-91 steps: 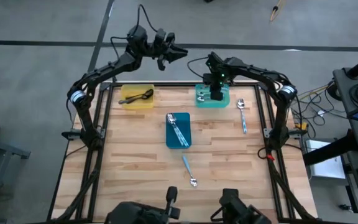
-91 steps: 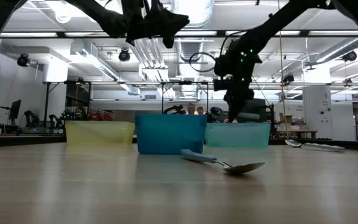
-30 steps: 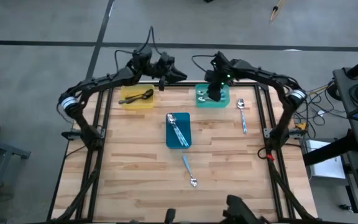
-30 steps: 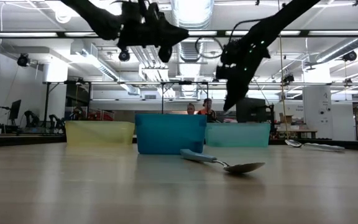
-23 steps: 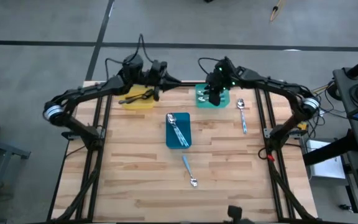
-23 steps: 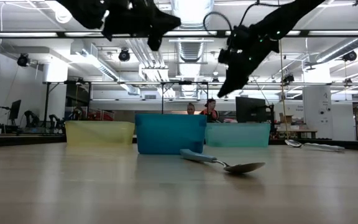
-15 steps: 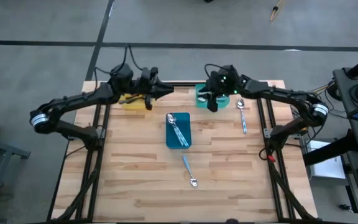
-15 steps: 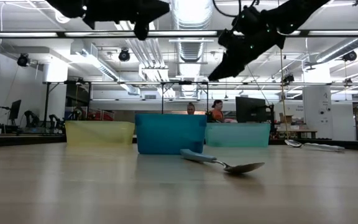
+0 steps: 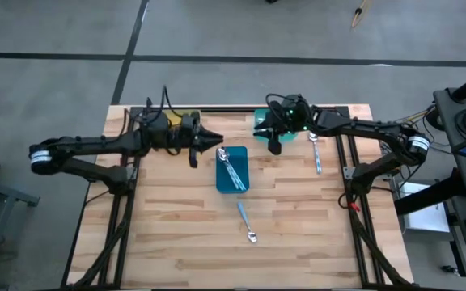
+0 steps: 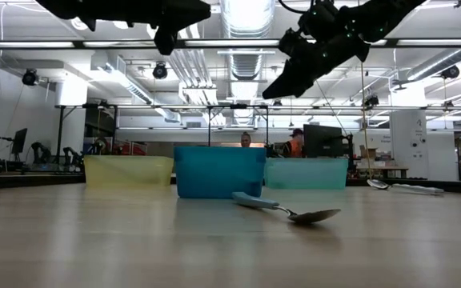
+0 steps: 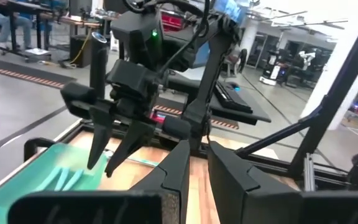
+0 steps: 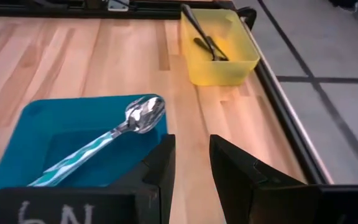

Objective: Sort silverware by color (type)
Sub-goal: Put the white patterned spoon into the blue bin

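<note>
Above the table's far half, we saw both arms stretched much flatter than 3 s back, when they stood folded behind the trays. L gripper [image 9: 214, 146] had swung in from beyond the far edge to hang just left of the blue tray [image 9: 232, 181], fingers parted by a narrow gap, nothing between them. R gripper [image 9: 273, 146] had left its spot straight over the teal tray [image 9: 260, 121] and sat at that tray's near-left corner, tilted toward table centre; its fingers also stood apart w/ a gap, empty. Trays and spoons hadn't shifted.

Containers: yellow tray [image 12: 221, 57] at far left held dark spoons [image 12: 199, 32], count unclear. Blue tray in the middle held blue-handled spoons [image 9: 231, 168], bowls toward the far side; R wrist view showed one clearly, the rest we couldn't count. Teal tray was mostly hidden by the R arm from above; L wrist view showed pale shapes inside, but we couldn't tell what they were.

Loose on the wood: one blue-handled spoon [image 9: 245, 221] near table centre, toward the near side, and another spoon [image 9: 315, 151] right of the teal tray, near the R arm.
</note>
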